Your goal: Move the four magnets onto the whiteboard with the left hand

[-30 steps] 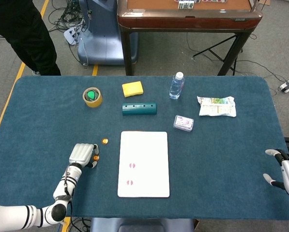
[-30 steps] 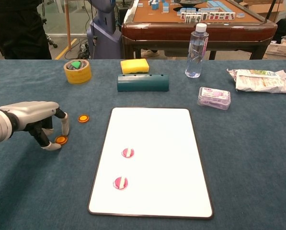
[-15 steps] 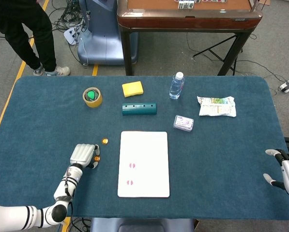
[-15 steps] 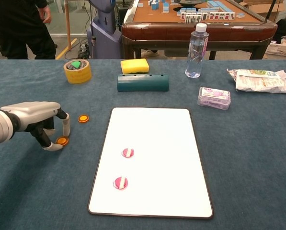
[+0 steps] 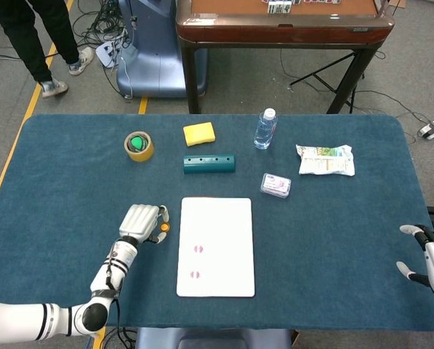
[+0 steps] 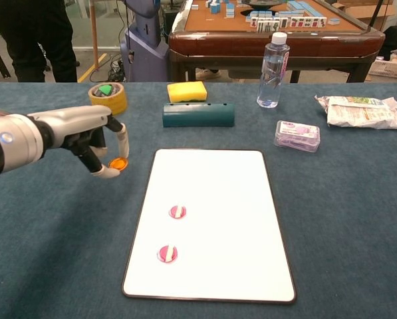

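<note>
Little writing can be read. The water bottle [image 6: 272,70] has a label, and both the crinkled packet [image 6: 362,111] and the small clear box [image 6: 297,135] carry print, but all of it is too small to read. These three things lie far off to the right of the left hand [image 6: 92,141], beyond the whiteboard [image 6: 218,193].

The left hand hangs over the cloth with its fingers curled. It pinches an orange magnet [image 6: 118,163] between thumb and a fingertip. In the head view the magnet shows at the fingertips, on the side nearest the board. The whiteboard's left edge lies just beside the magnet, and a narrow strip of blue table [image 6: 45,252] shows between them.

Two more magnets lie on the board, to the right of the hand and nearer the robot. They are the upper pink magnet [image 6: 177,212] and the lower pink magnet [image 6: 167,254]. The board's top half and its whole right side are bare white.

Beyond the hand stands a tape roll [image 6: 108,99], close by. A yellow sponge [image 6: 186,91] and a dark green bar [image 6: 198,114] lie up and to the right of the hand. Open cloth lies on the robot's side of the hand.

The right hand [image 5: 424,254] rests at the table's far right edge, well apart from everything. Its fingers are spread and it holds nothing.
</note>
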Robot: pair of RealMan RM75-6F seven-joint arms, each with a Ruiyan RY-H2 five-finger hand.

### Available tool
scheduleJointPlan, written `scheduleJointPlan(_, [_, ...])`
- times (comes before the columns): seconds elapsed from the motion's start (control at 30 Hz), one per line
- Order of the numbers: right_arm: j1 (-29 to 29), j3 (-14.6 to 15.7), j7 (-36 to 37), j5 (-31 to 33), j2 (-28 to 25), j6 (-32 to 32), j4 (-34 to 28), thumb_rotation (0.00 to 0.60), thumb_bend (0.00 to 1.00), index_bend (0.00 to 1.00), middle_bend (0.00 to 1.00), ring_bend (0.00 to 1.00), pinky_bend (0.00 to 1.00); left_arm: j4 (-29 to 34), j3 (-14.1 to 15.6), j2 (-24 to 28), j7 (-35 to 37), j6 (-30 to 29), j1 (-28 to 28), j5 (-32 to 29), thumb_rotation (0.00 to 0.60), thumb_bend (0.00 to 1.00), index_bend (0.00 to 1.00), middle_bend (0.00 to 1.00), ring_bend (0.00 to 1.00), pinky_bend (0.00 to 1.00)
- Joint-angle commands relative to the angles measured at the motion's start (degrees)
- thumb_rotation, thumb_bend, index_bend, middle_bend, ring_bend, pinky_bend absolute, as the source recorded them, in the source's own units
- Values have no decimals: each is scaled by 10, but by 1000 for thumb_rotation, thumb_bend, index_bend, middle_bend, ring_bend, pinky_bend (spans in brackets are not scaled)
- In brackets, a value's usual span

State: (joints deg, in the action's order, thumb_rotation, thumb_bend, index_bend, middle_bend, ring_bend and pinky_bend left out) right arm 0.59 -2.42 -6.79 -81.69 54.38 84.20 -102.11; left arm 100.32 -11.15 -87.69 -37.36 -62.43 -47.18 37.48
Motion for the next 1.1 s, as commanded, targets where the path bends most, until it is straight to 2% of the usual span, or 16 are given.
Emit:
scheduleJointPlan(0.03, [-2, 0, 4, -2, -2, 3, 0, 600, 131, 292, 315, 371, 603, -5, -12, -11, -6, 0, -17, -5, 600, 318, 615, 1000, 1000, 1000])
scheduleJointPlan(0.27, [-6, 0, 15, -7, -6, 11, 1, 600, 131, 292, 315, 371, 603, -13, -30, -33, -36, -2, -54, -29, 600, 317, 616, 1000, 1000, 1000])
scheduleJointPlan(0.6, [-16, -2, 42, -12, -15, 29, 4, 600, 131, 292, 315, 371, 603, -72, -58, -74, -31, 21, -99, -65, 600, 317, 616, 1000, 1000, 1000])
scheduleJointPlan(1.1, [-27, -4, 72, -15, -25, 43, 9, 600, 131, 292, 315, 371, 603, -137, -80, -127, 6, 52, -147, -42, 600, 317, 609, 1000, 1000, 1000])
